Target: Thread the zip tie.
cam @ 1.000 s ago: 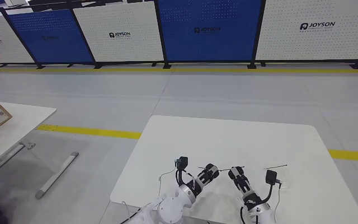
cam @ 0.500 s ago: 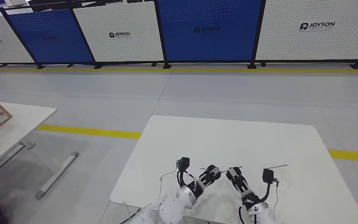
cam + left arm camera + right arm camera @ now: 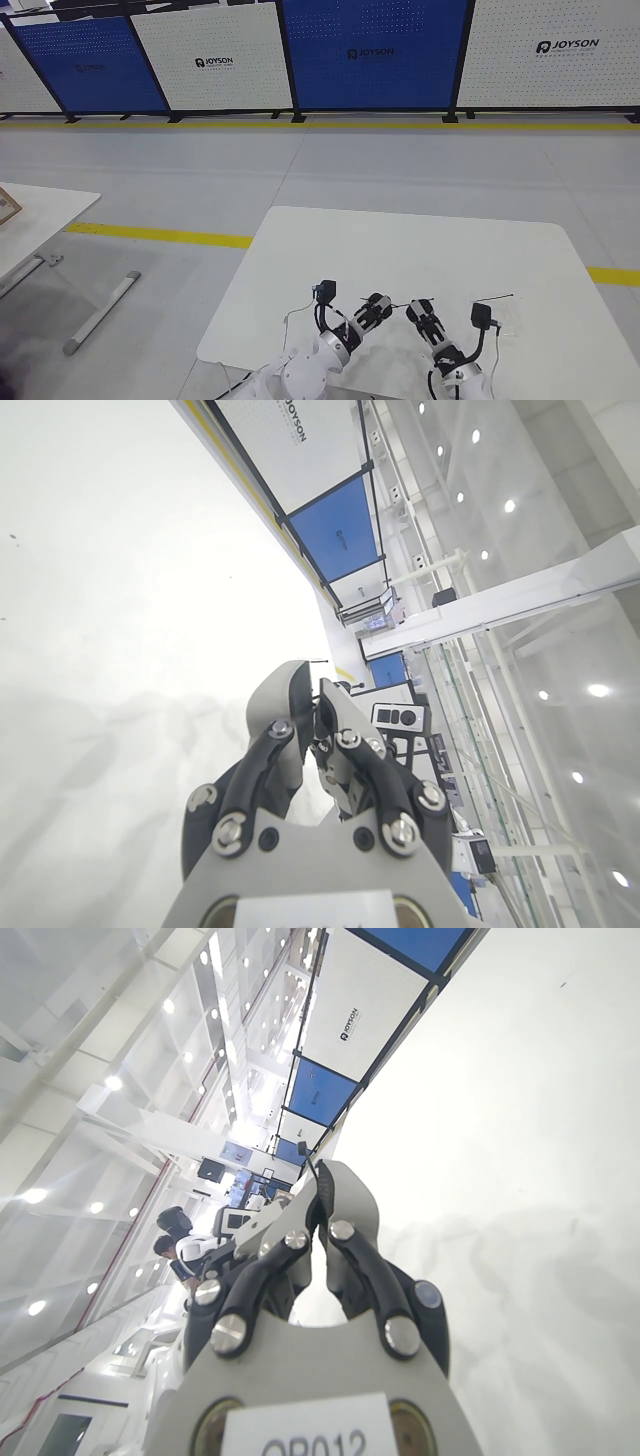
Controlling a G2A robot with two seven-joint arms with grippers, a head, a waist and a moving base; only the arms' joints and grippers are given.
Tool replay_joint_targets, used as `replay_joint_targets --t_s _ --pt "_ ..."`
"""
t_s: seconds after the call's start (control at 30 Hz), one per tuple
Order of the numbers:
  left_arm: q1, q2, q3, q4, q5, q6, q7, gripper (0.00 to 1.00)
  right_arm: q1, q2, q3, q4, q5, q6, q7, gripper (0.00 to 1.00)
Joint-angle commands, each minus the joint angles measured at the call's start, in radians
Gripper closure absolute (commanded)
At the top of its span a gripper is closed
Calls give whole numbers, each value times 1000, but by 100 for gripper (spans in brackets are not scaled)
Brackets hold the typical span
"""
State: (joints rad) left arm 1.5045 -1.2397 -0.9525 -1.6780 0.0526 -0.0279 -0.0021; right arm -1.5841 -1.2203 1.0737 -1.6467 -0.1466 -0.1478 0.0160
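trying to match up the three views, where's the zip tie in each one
Top view: the zip tie is a thin black line between left gripper and right gripper, near the front of the table.
Left wrist view: a thin black strip just past the left gripper's fingertips, probably the tie.
Right wrist view: the zip tie pokes out of the shut right gripper, head at its free end.
Shared landmark: the blue-and-white panel fence beyond the table.

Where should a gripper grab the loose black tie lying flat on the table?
Probably mid-strap, coming straight down: the loose tie is a thin strip lying flat on the table, so closing across its narrow width should pinch it. Its ends are too small to judge.
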Motion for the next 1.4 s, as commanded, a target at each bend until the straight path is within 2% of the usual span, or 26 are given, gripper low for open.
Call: replay_joint_targets --t_s 0.0,0.13,0.3,0.33,0.37,0.43,0.47,0.77,1.03,1.17,1.2,1.23,1.27,1.37 --pt "6 1 -6 -5 0 -4 1 60 -3 -1 1 -1 -2 3 -3 100" --pt "20 4 -17 -22 3 -14 -3 73 -6 -3 7 -1 -2 6 -7 100" --pt "29 6 -23 -30 17 -15 -5 80 -10 -5 12 -4 -3 5 -5 100" --pt "31 6 -23 -30 18 -15 -5 83 -11 -6 13 -5 -3 5 -4 100" --pt "31 6 -23 -30 19 -15 -6 91 -12 -6 13 -6 -4 4 -3 100" --pt "31 6 -22 -29 21 -15 -7 95 -13 -7 13 -7 -5 2 -1 100" --pt "31 6 -21 -28 21 -15 -8 100 -14 -8 13 -7 -6 1 0 100" --pt "29 5 -19 -26 26 -16 -14 100 -15 -13 14 -6 -11 -5 6 100" --pt "31 7 -22 -27 23 -38 -45 100 -3 -17 4 -1 -41 2 36 100" --pt "32 7 -24 -28 17 -40 -52 100 2 -20 2 7 -25 -13 46 100" --pt "33 8 -26 -29 14 -40 -52 100 3 -20 3 9 -23 -17 52 91" --pt "34 8 -27 -30 11 -40 -52 100 4 -20 4 10 -23 -20 58 51" --pt "35 8 -29 -31 6 -39 -50 100 5 -20 6 10 -24 -23 62 0" --pt "35 7 -41 -32 -22 -24 -37 100 2 -20 11 11 -24 -33 68 0"
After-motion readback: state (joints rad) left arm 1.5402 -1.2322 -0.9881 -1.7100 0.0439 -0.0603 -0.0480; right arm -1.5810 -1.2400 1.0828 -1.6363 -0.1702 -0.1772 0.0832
